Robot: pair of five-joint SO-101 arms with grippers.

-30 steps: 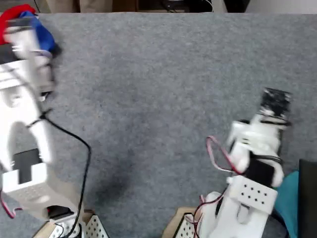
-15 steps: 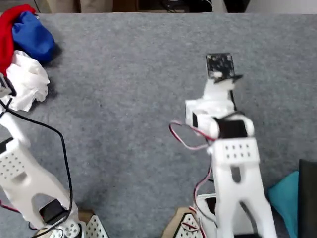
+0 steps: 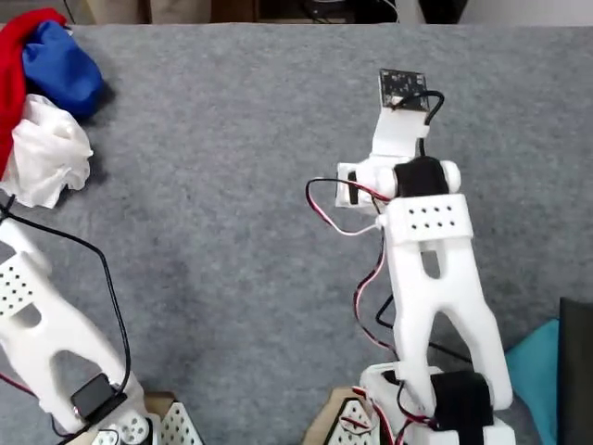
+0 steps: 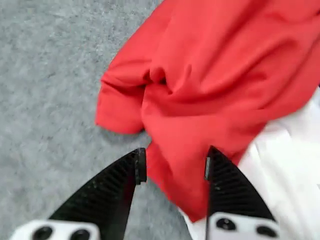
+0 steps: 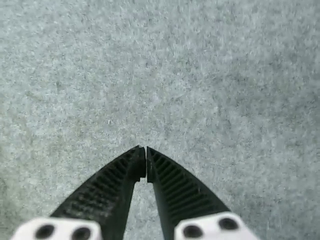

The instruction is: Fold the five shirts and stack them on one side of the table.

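Left wrist view has the left gripper [image 4: 172,162] half open, with the edge of a crumpled red shirt [image 4: 215,75] between its fingers and a white shirt [image 4: 285,170] touching the red one. The right gripper [image 5: 145,162] is pinched closed on nothing, over the grey table [image 5: 210,70]. In the high view the red, white and a blue shirt [image 3: 60,69] bunch at ten o'clock, and a teal cloth [image 3: 536,371] lies at four o'clock.

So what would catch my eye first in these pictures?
Crumpled together at the far left corner of the table lie a bright red shirt, a blue shirt and a white shirt. The left gripper hangs open right over the red one. The right arm is stretched out over bare grey table, the right gripper shut.
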